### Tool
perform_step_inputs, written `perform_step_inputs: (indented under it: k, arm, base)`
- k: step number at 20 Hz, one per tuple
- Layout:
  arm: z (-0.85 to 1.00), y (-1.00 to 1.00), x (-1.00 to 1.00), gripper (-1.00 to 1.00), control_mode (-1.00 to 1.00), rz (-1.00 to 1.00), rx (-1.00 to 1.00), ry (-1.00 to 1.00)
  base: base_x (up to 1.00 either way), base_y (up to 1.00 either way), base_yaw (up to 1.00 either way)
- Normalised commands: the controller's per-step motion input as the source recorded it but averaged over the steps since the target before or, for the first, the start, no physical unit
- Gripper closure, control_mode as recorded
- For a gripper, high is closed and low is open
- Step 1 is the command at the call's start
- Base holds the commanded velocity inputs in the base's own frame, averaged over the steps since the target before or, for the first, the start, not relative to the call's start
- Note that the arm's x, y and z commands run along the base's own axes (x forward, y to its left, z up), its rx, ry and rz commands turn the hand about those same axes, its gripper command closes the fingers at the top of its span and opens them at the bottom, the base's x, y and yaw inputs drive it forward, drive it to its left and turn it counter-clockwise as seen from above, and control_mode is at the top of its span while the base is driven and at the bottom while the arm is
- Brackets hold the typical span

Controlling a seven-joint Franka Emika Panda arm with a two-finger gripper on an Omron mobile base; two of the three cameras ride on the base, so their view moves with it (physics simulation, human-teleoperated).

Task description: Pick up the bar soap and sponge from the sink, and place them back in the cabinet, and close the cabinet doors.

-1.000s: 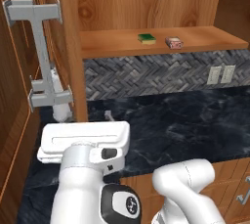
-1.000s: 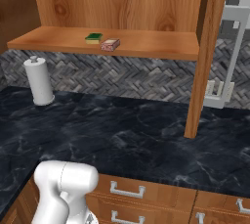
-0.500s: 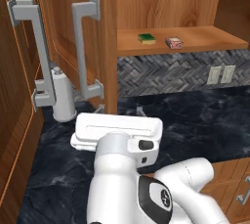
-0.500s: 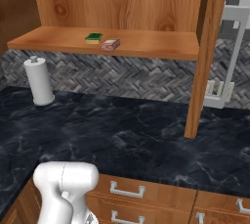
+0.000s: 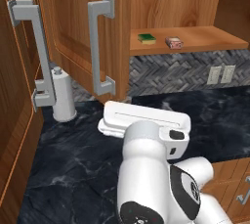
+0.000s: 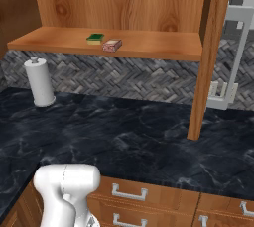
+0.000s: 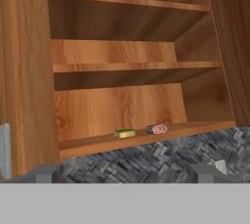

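The green and yellow sponge (image 5: 146, 37) (image 6: 95, 38) and the pinkish-brown bar soap (image 5: 173, 42) (image 6: 112, 45) lie side by side on the lowest shelf of the open brown cabinet (image 5: 195, 39) (image 6: 149, 45). In the hand view the sponge (image 7: 125, 133) and soap (image 7: 157, 128) rest on that shelf, far ahead. My gripper (image 7: 125, 176) is open with nothing between its fingertips (image 7: 46, 173). The left cabinet door (image 5: 78, 32) (image 7: 27, 71) stands partly swung in, left of my hand (image 5: 146, 123). The right door (image 6: 208, 57) stands open, edge-on. The sink is out of view.
A paper towel roll (image 5: 62, 96) (image 6: 39, 82) stands on the black marble counter (image 5: 73, 154) (image 6: 149, 137) against the herringbone backsplash. Another grey bar handle (image 5: 29, 47) is at the far left. Wall outlets (image 5: 219, 75) sit below the shelf. Drawers (image 6: 149, 196) line the counter front.
The left cabinet door has swung rightward across the shelf opening, its handle coming into sight. My hand has moved right along with it. Sponge and soap have not moved.
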Motion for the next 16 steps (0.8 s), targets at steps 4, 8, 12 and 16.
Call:
perform_step_inputs:
  k: [4, 8, 12, 16]
  arm:
    - [0.0, -0.52, 0.04, -1.0, -1.0, 0.0, 0.01, 0.0]
    - [-0.02, -0.49, 0.03, -1.0, -1.0, 0.0, 0.0, 0.0]
    - [-0.14, -0.37, 0.1, -1.0, -1.0, 0.0, 0.0, 0.0]
    - [-0.17, -0.13, -0.16, -1.0, -1.0, 0.0, 0.0, 0.0]
  base:
    - [0.0, 0.0, 0.0]
    - [0.0, 0.0, 0.0]
    - [0.0, 0.0, 0.0]
    - [0.0, 0.0, 0.0]
